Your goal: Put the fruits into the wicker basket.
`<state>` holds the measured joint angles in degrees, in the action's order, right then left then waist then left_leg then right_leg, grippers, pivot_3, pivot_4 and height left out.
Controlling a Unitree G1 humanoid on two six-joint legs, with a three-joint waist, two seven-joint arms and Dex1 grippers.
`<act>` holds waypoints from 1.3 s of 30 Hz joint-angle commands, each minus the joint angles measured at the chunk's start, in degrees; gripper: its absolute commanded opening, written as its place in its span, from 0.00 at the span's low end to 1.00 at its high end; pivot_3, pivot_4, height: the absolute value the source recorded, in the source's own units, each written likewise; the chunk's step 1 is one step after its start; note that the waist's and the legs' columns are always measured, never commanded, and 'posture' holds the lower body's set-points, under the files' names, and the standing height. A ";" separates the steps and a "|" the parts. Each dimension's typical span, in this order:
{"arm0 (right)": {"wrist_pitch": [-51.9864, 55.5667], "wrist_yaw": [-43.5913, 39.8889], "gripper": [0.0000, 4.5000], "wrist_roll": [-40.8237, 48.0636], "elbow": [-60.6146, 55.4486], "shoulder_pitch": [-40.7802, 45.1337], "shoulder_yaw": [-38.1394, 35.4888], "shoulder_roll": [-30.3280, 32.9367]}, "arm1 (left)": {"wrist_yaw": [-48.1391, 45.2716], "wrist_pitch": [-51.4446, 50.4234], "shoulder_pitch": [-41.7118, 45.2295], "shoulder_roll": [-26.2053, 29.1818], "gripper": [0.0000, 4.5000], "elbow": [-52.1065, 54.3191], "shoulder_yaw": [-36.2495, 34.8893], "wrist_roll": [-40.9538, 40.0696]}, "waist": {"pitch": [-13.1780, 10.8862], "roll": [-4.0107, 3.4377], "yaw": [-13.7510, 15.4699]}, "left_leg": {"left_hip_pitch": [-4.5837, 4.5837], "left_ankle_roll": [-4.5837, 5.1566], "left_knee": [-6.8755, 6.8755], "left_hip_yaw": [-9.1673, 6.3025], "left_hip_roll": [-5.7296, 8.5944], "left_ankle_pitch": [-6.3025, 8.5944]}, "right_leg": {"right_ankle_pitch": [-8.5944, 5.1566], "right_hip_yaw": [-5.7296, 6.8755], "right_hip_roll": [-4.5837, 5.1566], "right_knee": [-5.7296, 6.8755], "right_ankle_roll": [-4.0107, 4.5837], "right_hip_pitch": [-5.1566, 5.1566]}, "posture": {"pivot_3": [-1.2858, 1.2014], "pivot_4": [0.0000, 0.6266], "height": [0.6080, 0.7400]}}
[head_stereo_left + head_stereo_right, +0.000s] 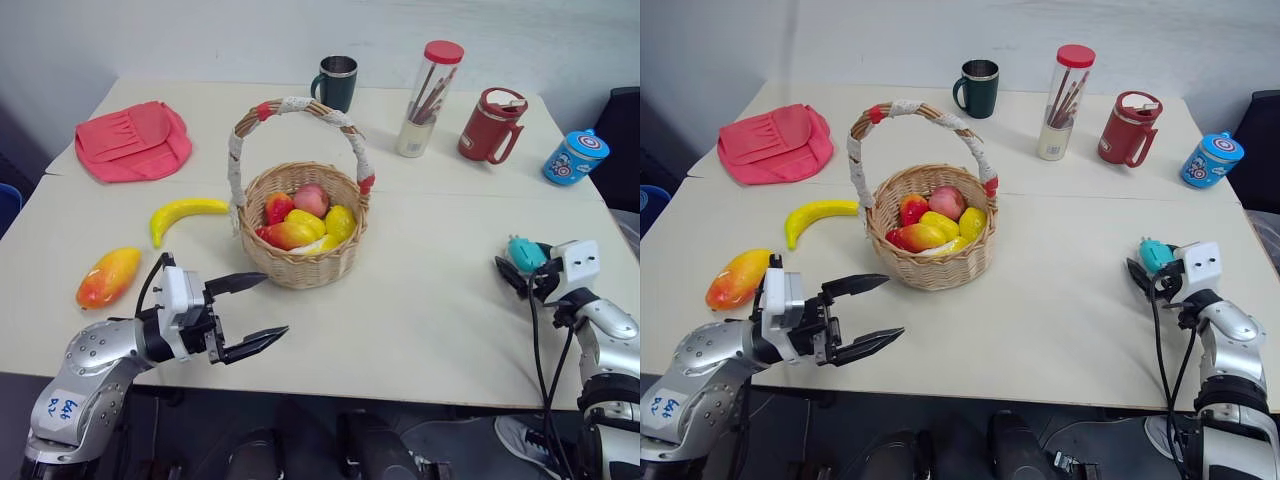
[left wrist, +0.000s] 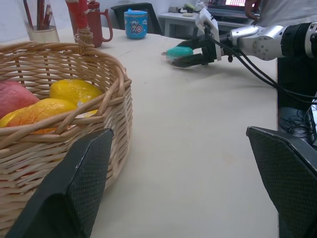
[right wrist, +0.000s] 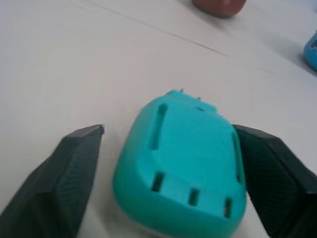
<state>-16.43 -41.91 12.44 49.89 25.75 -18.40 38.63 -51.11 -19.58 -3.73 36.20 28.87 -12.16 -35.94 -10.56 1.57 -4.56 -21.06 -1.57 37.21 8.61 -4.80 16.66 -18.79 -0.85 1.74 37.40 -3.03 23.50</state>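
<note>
Left gripper (image 1: 252,314) hovers with fingers spread just beside the wicker basket (image 1: 300,262), with the banana (image 1: 185,215) and mango (image 1: 108,277) lying on the pale counter (image 1: 420,300) to its left, outside the basket. Right gripper (image 1: 512,270), far right, straddles a teal gadget (image 3: 183,161), one finger apart from it. A handwritten label is legible on the left arm. A white wall backs the counter.

Two loose fruits: one banana (image 1: 186,213), one mango (image 1: 108,276). One wicker basket (image 1: 300,265). Three cups, one pencil tube.
</note>
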 commanded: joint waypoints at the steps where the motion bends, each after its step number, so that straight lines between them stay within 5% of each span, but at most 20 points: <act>1: -3.30 -2.12 1.00 1.86 -0.28 0.37 -2.38 3.26 | 4.78 0.86 -4.33 -2.69 1.00 2.33 -8.17 -3.63 | -0.01 -0.01 -0.19 | 0.00 0.01 0.01 0.00 0.00 0.00 | 0.00 -0.01 0.03 0.02 0.00 0.00 | 0.52 0.24 1.00; 7: -3.77 -7.52 1.00 4.41 -15.34 -4.82 -1.23 3.51 | 8.79 4.23 -16.65 -6.94 1.00 0.18 -19.79 -2.55 | -0.01 -0.01 -0.39 | 0.15 0.01 -0.02 -0.05 0.03 0.04 | 0.00 -0.28 -0.07 0.02 -0.02 -0.01 | 0.52 0.24 1.00; 13: 3.74 -19.06 1.00 18.63 -44.51 -13.28 4.72 -2.22 | 13.61 10.96 -24.14 -11.47 1.00 -14.75 -38.44 -2.84 | -0.07 0.13 -0.36 | 0.51 0.03 -0.19 -0.24 -0.02 0.30 | -0.02 -0.47 -0.28 0.06 0.03 -0.11 | 0.52 0.24 1.00; 21: 8.19 -22.72 1.00 22.66 -66.29 -19.00 14.75 -7.49 | 16.30 7.18 -27.00 -6.24 1.00 -30.10 -47.38 -3.93 | 0.21 0.82 0.24 | 0.50 0.42 -0.12 -0.20 0.02 0.79 | -0.16 -0.26 0.07 0.02 0.29 -0.11 | 0.52 0.24 1.00; 26: 9.84 -22.60 1.00 22.10 -72.56 -21.42 18.53 -7.84 | 15.75 -5.34 -24.19 3.89 1.00 -22.45 -43.46 -7.48 | 0.46 1.22 1.14 | 0.47 0.13 -0.19 -0.33 0.03 0.96 | -0.35 0.28 0.46 0.04 0.69 -0.10 | 0.52 0.24 1.00; 30: 11.06 -21.63 1.00 21.50 -71.72 -20.88 18.58 -7.83 | 17.73 -19.68 -12.01 19.47 1.00 -25.60 -36.53 -9.07 | 0.56 1.37 1.97 | 0.45 0.08 -0.19 -0.36 0.00 0.90 | -0.42 0.86 0.84 0.05 0.82 -0.09 | 0.52 0.24 1.00; 32: 11.27 -21.44 1.00 21.11 -71.12 -20.32 18.96 -8.02 | 16.97 -23.78 -5.75 24.68 1.00 -30.15 -30.87 -7.17 | 0.54 1.32 1.78 | 0.43 0.08 -0.21 -0.25 0.02 0.87 | -0.76 0.87 0.95 0.03 1.55 -0.16 | 0.52 0.24 1.00; 39: 11.55 -19.73 1.00 19.71 -72.30 -20.39 20.37 -8.95 | 11.06 -27.51 8.70 30.39 1.00 -42.49 -13.91 0.34 | 0.42 0.91 0.42 | 0.36 -0.11 -0.34 0.07 -0.02 0.86 | -0.50 0.99 0.77 0.15 0.39 0.25 | 0.52 0.24 1.00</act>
<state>-4.70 -62.30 32.00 -20.16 5.58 2.04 30.12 -38.25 -46.82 4.36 64.85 -12.15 -27.26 -37.50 -10.14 2.48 -4.15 -20.80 -1.81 36.97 8.65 -4.90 17.53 -19.43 0.15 2.39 37.66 -2.62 23.87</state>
